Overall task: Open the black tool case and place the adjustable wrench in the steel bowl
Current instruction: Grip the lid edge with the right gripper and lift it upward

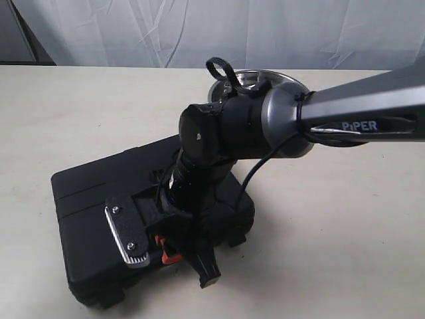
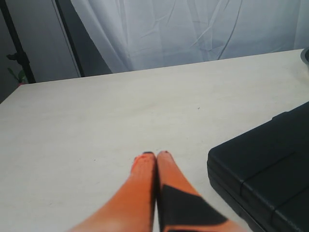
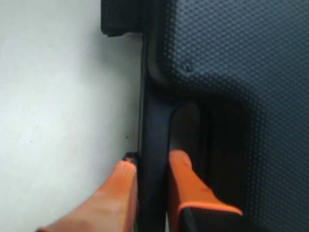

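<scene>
Starting out, we have nothing finished — the black tool case (image 1: 86,199) lies shut on the table (image 1: 345,219), our right gripper (image 3: 152,179) pinching its slot handle (image 3: 154,130). Our left gripper (image 2: 156,157) hangs closed and empty beside it. We cannot see the adjustable wrench — presumably inside; the steel bowl (image 1: 255,78) waits behind.

1. Tool case (image 1: 86,199) flat on table (image 1: 345,232), near, left of centre.
2. Bowl (image 1: 282,78) on table behind case, far side, partly hidden by right arm (image 1: 358,113).
3. Right arm crosses from right, above case; right gripper (image 3: 152,162) straddles handle at case's near edge.
4. Left gripper (image 2: 156,155) above table, beside case.
</scene>
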{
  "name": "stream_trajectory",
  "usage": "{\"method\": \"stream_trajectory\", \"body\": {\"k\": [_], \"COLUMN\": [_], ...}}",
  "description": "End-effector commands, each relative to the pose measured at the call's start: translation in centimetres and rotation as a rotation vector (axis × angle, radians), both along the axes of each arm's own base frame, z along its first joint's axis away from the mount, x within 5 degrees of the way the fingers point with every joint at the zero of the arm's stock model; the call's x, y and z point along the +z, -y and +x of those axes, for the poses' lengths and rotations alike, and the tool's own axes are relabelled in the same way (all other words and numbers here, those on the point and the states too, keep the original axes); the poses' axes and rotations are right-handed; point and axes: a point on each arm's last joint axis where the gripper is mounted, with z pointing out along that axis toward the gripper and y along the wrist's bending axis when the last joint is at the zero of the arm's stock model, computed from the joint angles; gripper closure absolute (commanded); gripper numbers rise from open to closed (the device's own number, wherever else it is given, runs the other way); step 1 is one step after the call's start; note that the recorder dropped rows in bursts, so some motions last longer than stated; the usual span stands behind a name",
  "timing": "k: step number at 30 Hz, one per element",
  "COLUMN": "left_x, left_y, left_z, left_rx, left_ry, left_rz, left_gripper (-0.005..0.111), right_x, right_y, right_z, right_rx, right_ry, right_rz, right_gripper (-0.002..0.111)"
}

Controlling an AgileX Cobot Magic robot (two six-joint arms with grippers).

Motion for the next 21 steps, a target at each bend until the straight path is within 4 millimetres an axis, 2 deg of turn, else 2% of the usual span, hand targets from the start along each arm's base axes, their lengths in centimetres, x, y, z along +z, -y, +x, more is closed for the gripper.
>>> {"method": "stream_trajectory", "body": {"k": [1, 6, 21], "left_x": [0.2, 0.2, 0.2], "left_y": [0.0, 0.0, 0.0], "left_z": [0.0, 0.0, 0.0], "left_rx": [-0.006, -0.006, -0.006], "left_ry": [0.014, 0.014, 0.014], "left_rz": [-0.004, -0.004, -0.004], "left_gripper": [0.106, 0.106, 0.106], "right_x": [1.7, 4.0, 11.9], "right_y": [0.0, 0.3, 1.0], "right_z": [-0.9, -1.1, -1.0], "right_rx": [0.041, 0.044, -0.031], "right_ry": [-0.021, 0.012, 0.272], "right_rz": [0.018, 0.063, 0.333], "right_gripper": [0.109, 0.109, 0.109]}}
